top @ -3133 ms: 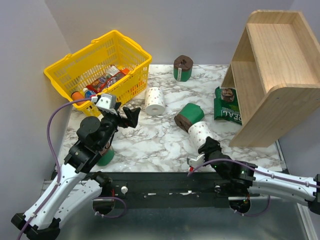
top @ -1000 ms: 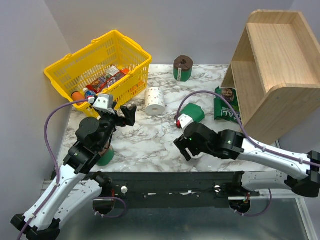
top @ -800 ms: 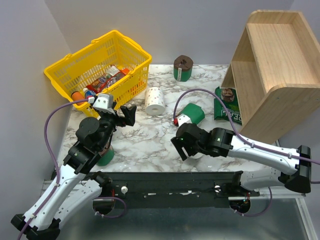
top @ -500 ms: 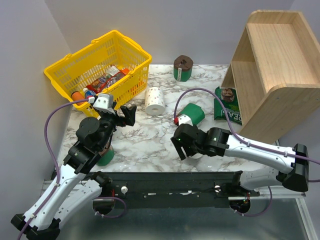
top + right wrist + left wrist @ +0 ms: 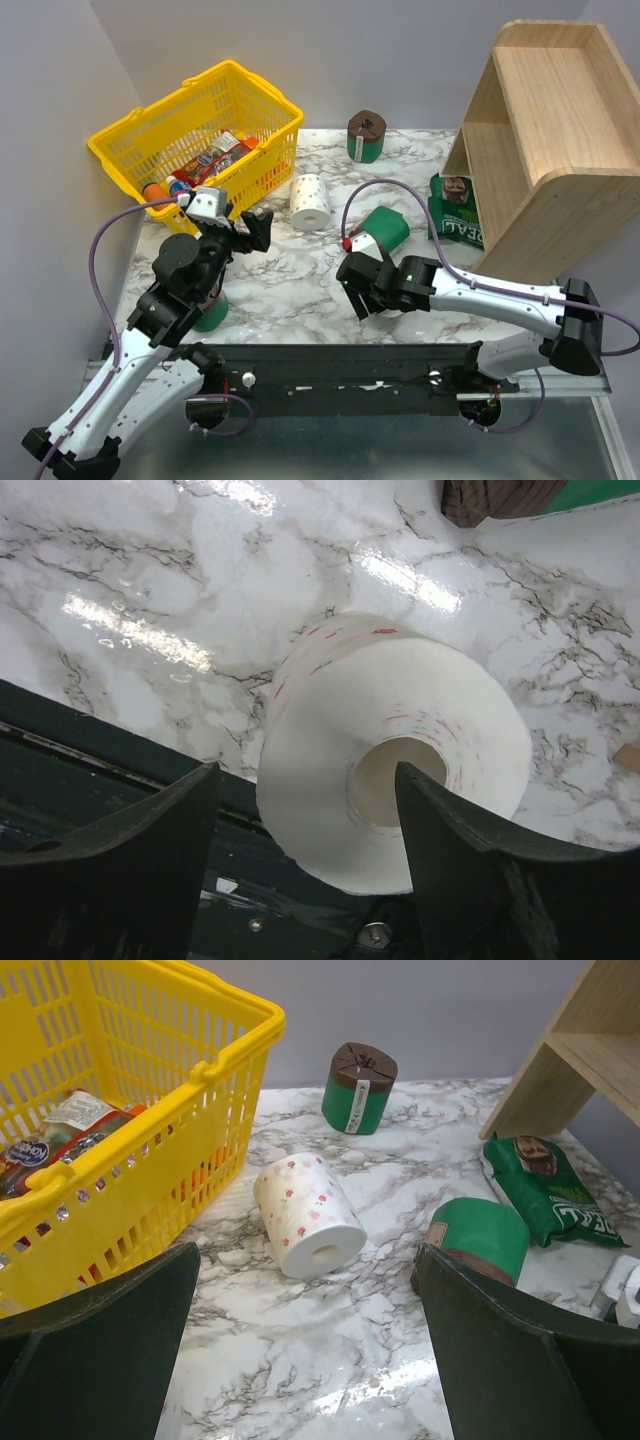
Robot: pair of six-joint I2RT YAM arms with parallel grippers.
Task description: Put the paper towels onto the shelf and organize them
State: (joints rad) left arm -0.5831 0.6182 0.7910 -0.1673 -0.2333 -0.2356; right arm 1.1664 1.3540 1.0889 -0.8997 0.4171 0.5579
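Our left arm (image 5: pixel 112 388), right arm (image 5: pixel 500 296)
White shells, black joints, purple cables (image 5: pixel 98 250); left pincer (image 5: pixel 308 1260) and right pincer (image 5: pixel 305 780) dark.

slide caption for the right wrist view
Open right claw over a white paper towel roll on the marble table, core toward camera

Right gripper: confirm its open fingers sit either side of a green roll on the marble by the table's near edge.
Wrong colour. The roll between the open fingers of the right gripper is white with small red dots, not green, as the right wrist view shows. It does sit on the marble by the near edge.
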